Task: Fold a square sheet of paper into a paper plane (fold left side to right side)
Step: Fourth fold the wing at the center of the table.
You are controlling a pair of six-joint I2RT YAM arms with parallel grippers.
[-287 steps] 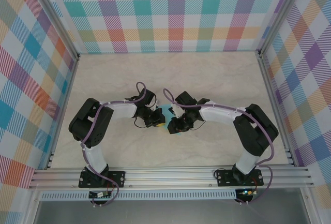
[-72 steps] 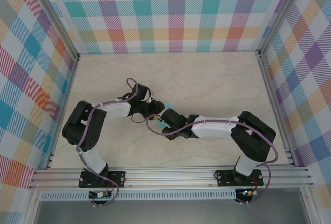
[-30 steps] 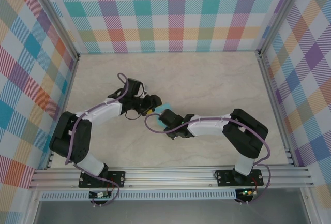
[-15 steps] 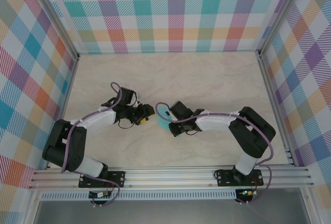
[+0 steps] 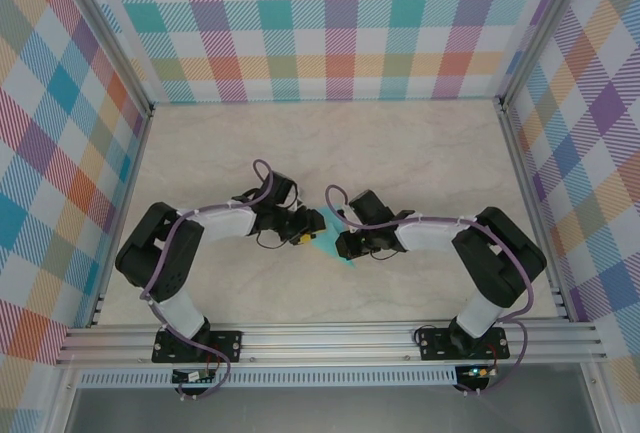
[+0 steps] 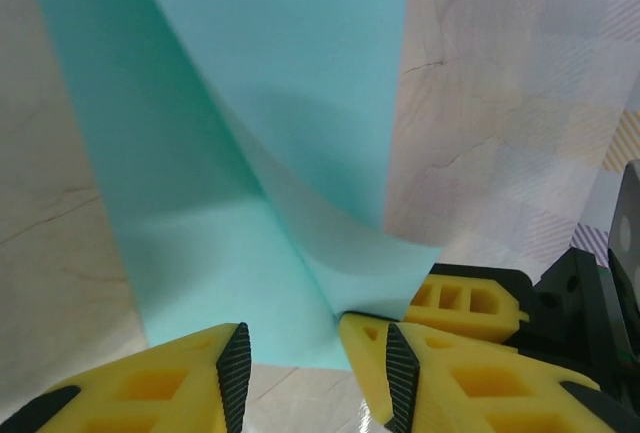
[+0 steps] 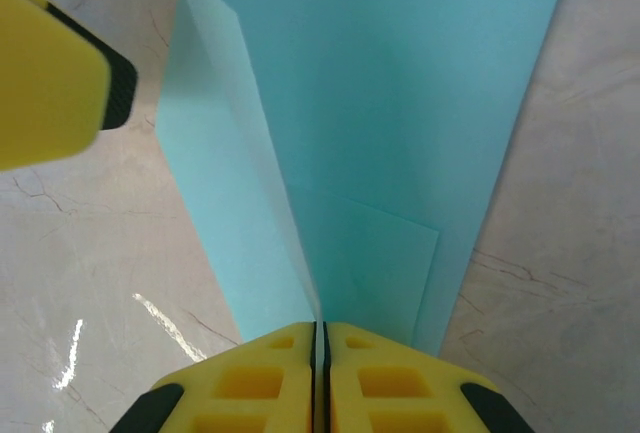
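Turquoise paper plane (image 5: 330,250): slim folded dart, flap raised along centre crease, on table (image 5: 400,153) middle.

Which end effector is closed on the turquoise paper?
The right end effector: it pinches the paper plane shut, while the left end effector stands open.

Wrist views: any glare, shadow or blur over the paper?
Left wrist: soft shadow along the raised fold of the slim turquoise paper plane, no glare; right wrist: paper evenly lit, white glare streaks on the glossy marble-look table at lower left.
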